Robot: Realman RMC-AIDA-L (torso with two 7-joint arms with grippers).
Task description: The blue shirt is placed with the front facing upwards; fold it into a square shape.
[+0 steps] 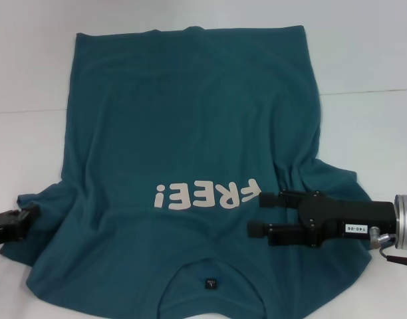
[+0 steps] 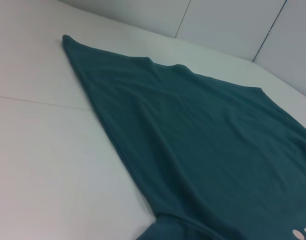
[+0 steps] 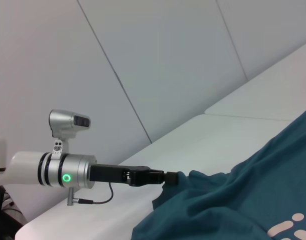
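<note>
The blue shirt [image 1: 190, 133] lies spread front up on the white table, its collar and small dark label [image 1: 211, 284] nearest me and the pale "FREE!" lettering [image 1: 207, 195] reading upside down. My right gripper [image 1: 262, 213] reaches in from the right over the shirt's right sleeve area, just beside the lettering. It is open, with nothing between its fingers. My left gripper [image 1: 24, 219] sits at the edge of the left sleeve. In the right wrist view the left gripper [image 3: 169, 178] meets the bunched sleeve cloth [image 3: 193, 177]. The left wrist view shows the shirt [image 2: 203, 140], the table and the wall panels.
The white table [image 1: 370, 126] has a seam line [image 1: 363, 91] running across it. Pale wall panels [image 3: 168, 60] stand behind the table. The shirt's hem [image 1: 190, 31] lies near the far edge.
</note>
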